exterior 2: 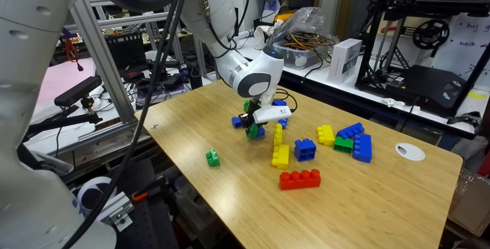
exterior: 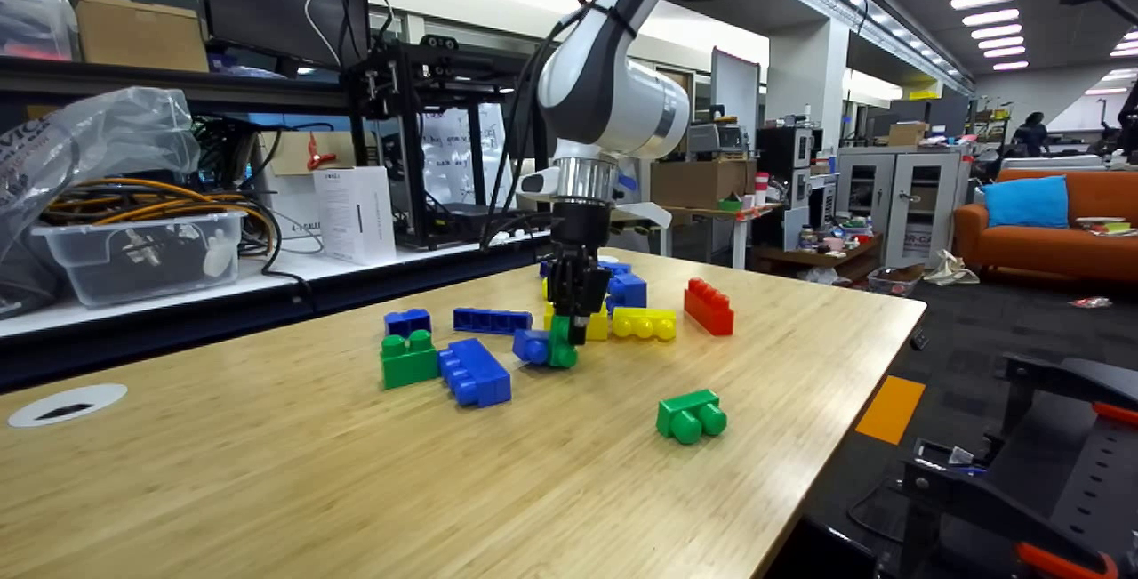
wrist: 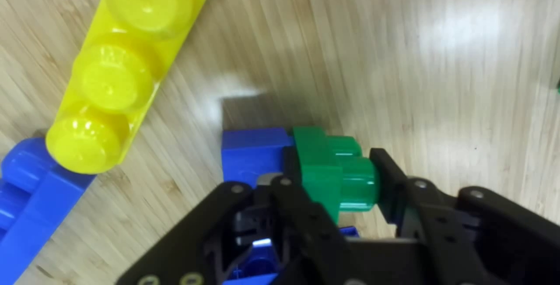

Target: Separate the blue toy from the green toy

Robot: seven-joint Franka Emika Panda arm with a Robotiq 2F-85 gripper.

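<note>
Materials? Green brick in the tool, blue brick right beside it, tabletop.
Green brick: moulded plastic, it seems, glossy; bright streaks along its studs.
Blue brick: probably the same plastic, more satin; smooth, evenly coloured faces, no sharp highlights in the wrist view.
Tabletop: looks like bamboo or light wood, soft sheen; narrow streaky grain, hazy reflections. Solid or veneer, can't tell.

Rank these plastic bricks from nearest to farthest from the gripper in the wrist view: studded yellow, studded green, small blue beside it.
1. Green brick, held in the gripper.
2. Blue brick, just left of green.
3. Yellow brick, at upper left.
</note>
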